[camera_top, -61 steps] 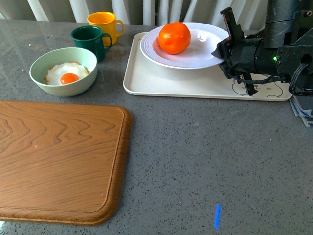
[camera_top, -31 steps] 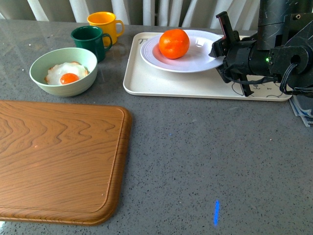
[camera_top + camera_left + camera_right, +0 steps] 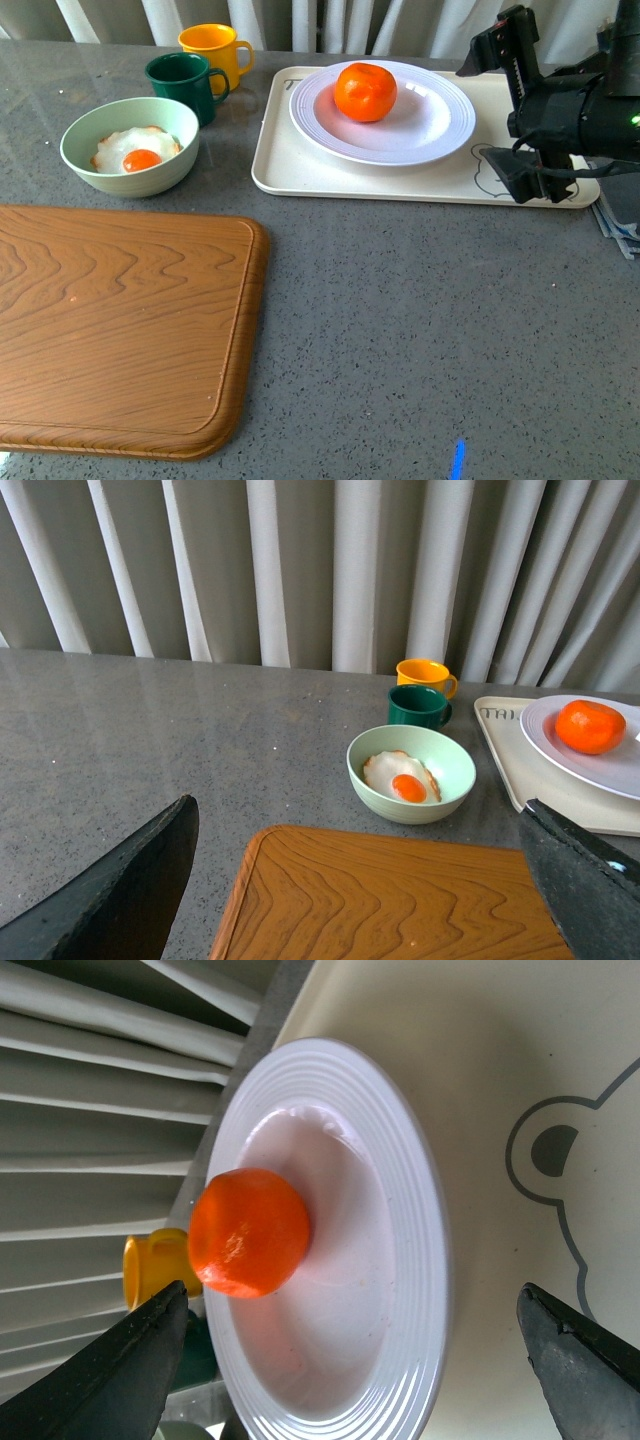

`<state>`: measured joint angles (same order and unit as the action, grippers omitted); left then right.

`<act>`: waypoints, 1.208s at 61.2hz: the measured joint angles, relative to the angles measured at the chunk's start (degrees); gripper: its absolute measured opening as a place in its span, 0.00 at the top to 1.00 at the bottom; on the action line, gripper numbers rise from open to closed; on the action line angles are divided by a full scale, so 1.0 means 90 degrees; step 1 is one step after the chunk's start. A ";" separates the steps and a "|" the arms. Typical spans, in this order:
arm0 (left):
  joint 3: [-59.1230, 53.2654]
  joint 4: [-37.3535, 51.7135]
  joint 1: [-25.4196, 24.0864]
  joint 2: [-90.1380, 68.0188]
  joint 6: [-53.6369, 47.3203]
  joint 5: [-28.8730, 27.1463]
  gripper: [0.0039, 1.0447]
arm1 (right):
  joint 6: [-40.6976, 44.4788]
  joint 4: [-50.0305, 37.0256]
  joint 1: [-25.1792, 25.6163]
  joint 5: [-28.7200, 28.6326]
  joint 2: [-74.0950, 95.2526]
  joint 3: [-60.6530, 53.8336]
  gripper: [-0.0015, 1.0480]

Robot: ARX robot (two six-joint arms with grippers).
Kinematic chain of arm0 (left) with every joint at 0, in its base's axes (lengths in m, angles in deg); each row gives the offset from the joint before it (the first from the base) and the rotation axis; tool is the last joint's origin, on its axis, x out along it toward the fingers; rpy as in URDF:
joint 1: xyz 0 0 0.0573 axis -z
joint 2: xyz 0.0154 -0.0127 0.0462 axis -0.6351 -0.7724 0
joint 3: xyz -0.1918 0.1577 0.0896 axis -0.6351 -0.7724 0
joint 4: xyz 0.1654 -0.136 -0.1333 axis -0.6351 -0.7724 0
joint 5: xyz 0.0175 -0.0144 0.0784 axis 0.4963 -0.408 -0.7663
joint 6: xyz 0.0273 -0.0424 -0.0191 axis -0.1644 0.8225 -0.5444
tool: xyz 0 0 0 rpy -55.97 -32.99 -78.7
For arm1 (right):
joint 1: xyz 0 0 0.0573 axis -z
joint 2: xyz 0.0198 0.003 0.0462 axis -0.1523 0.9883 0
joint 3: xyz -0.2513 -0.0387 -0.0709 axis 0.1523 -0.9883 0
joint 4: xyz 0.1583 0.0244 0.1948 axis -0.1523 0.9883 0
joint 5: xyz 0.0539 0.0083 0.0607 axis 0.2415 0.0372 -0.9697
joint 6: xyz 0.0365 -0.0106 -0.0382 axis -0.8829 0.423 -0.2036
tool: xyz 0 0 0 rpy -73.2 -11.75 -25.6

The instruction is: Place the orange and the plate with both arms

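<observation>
— Item: orange (image 3: pixel 365 91)?
— Upper centre, on white ridged plate (image 3: pixel 436 125), itself on cream bear-print tray (image 3: pixel 330 175).
— Grippers?
— Right gripper (image 3: pixel 514 115), upper right, fingers wide, empty. Left gripper (image 3: pixel 360 880) likewise spread.

Front: looking down across the table.
Left wrist: facing the curtains, far back.
Right wrist: hovering close.
Shared: orange (image 3: pixel 365 91) (image 3: pixel 590 726) (image 3: pixel 249 1232) showing on plate (image 3: pixel 440 135) (image 3: pixel 560 755) (image 3: pixel 420 1210).

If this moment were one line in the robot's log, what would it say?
orange: on plate | plate: flat on tray | right gripper: open, beside plate | left gripper: open, empty
</observation>
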<state>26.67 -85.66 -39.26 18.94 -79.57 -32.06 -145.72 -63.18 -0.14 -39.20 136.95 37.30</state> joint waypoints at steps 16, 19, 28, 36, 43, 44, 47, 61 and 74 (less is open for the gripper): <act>0.0000 0.0000 0.0000 0.0000 0.0000 0.0000 0.08 | 0.1523 0.0204 -0.0291 0.0318 -0.1518 -0.1209 0.09; 0.0000 0.0000 0.0000 0.0000 0.0000 0.0000 0.08 | 0.2006 0.0236 -0.0410 0.0347 -0.1885 -0.1496 0.09; 0.0000 -0.0002 0.0000 0.0000 0.0000 0.0000 0.08 | 0.2897 0.0153 -0.0673 0.0573 -0.2943 -0.2232 0.10; 0.0000 -0.0002 0.0000 0.0000 0.0000 0.0000 0.08 | 0.5331 -0.2256 -0.0605 0.2040 -0.3172 -0.3189 0.31; 0.0000 -0.0002 0.0000 0.0000 0.0000 0.0002 0.08 | 0.6564 -0.2973 -0.0328 0.1909 -0.3512 -0.4082 0.53; 0.0000 0.0000 0.0000 0.0000 0.0000 0.0002 0.08 | 0.6642 -0.2973 -0.0311 0.1882 -0.3558 -0.4143 0.54; 0.0000 0.0000 0.0000 0.0000 0.0000 0.0002 0.08 | 0.6822 -0.2968 -0.0221 0.1783 -0.3803 -0.4403 0.63; 0.0000 -0.0002 0.0000 0.0000 0.0000 0.0000 0.08 | 0.7099 -0.2664 0.0141 0.1423 -0.4996 -0.5258 0.98; 0.0000 0.0000 0.0000 0.0000 -0.0002 0.0000 0.08 | 0.7121 -0.2125 0.0389 0.1209 -0.6023 -0.5773 0.98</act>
<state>26.67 -85.66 -39.26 18.94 -79.59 -32.06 -81.64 -82.30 3.35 -28.31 82.74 -14.65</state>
